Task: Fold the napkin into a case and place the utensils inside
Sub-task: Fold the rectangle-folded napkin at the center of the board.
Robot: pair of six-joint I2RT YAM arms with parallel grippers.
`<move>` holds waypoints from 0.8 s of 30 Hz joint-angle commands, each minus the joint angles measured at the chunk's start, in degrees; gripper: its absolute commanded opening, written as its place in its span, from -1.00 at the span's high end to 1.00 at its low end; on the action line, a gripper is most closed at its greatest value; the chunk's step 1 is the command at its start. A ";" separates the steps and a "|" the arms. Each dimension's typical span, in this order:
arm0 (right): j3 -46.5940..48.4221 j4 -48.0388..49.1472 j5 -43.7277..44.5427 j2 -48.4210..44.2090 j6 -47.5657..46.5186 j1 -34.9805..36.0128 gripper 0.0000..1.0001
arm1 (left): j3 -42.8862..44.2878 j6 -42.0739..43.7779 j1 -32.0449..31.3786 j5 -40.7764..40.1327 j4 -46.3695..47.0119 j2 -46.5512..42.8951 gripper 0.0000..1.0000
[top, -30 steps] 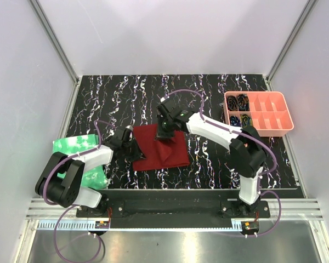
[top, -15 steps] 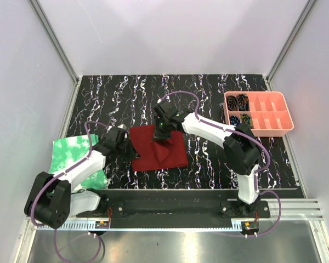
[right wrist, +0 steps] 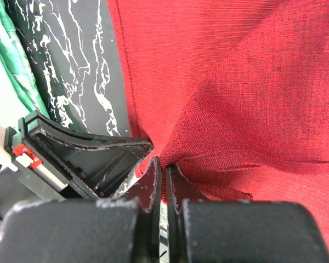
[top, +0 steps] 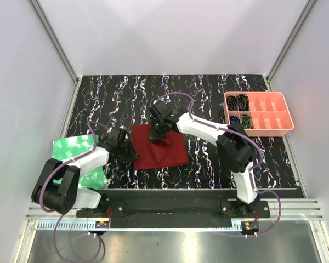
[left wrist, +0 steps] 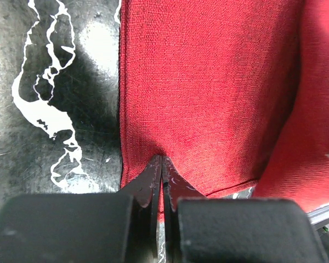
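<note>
The dark red napkin [top: 167,153] lies on the black, white-veined table [top: 208,164], a little left of the middle and closer to the near edge than the far one. Most of it is spread flat. A ridge of cloth [right wrist: 230,109] is drawn up around its middle.

The left arm [top: 88,160] reaches in from the near-left corner. Its jaws are clenched on the napkin's left hem [left wrist: 122,109], tips pressed together with the cloth puckered between them, right where the red fabric meets the bare table.

The right arm [top: 203,127] stretches across from the right side to the middle of the napkin's far part. Its jaws are also clamped tight, grasping a pinch of the napkin at the foot of the raised ridge, and the fabric fans out from that point in creases. In the right wrist view the left arm's black fingers [right wrist: 98,150] sit just beside this pinch, at the left edge of the cloth.

A crinkled green sheet [top: 71,147] lies at the left edge, partly under the left arm. A pink compartment tray [top: 274,127] stands by the right edge towards the far corner, with dark coiled items [top: 237,102] in its left compartments.
</note>
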 commanded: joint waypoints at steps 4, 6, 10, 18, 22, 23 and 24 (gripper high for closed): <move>5.55 0.35 0.58 4.25 1.30 1.32 1.00 | -3.21 1.23 0.01 -2.66 -0.47 -0.75 0.96; 6.26 0.35 0.67 5.04 1.47 1.23 1.00 | -3.39 1.23 0.01 -2.57 -0.47 -0.84 0.97; 8.36 0.18 1.19 8.03 1.73 1.32 1.00 | -3.12 1.14 0.01 -2.31 -0.38 -0.84 0.97; 11.44 0.26 -0.73 11.02 2.96 1.41 1.00 | -4.62 1.14 0.01 -2.48 0.49 -1.01 0.97; 12.67 1.14 -2.32 13.30 4.19 1.58 1.00 | -4.97 1.14 -0.07 -2.40 1.11 -0.92 0.98; 12.85 1.14 -2.58 13.74 4.28 1.58 1.00 | -4.88 1.14 -0.07 -2.40 1.20 -1.01 0.98; 13.20 1.14 -2.84 14.10 4.37 1.58 1.00 | -4.88 1.14 -0.07 -2.40 1.20 -1.01 0.98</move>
